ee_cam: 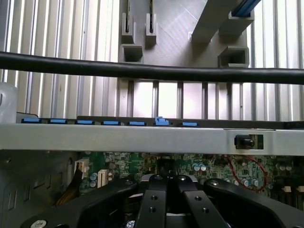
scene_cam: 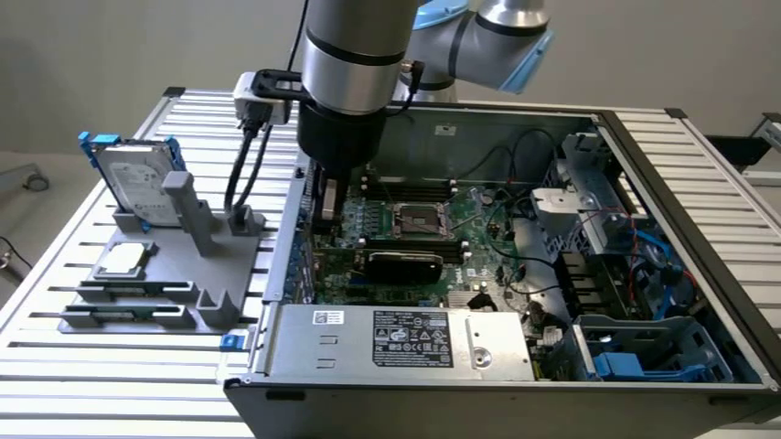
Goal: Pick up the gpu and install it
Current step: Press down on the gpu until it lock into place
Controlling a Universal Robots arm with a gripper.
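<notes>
Reaching deep into the open computer case, the arm stands hard against the case's wall on the exterior view's left. That closeness looks like the biggest risk: a sideways drift could knock the hand against sheet metal or scrape the motherboard. The black cable slung across the wrist view could also catch on the case's edge.

The hand appears drawn together in the wrist view, with nothing visibly between its fingers. The gpu sits inside the case, its black shroud low over the board, just beside the hand toward the exterior view's right. Whether it is fully seated I cannot tell. If it is only resting there, a nudge could tip it or strain the slot.

The case also holds a labelled power supply along its near side. On the counter, the grey fixture carries the blue-framed hard drive, standing on edge, and the small processor chip, lying flat.
</notes>
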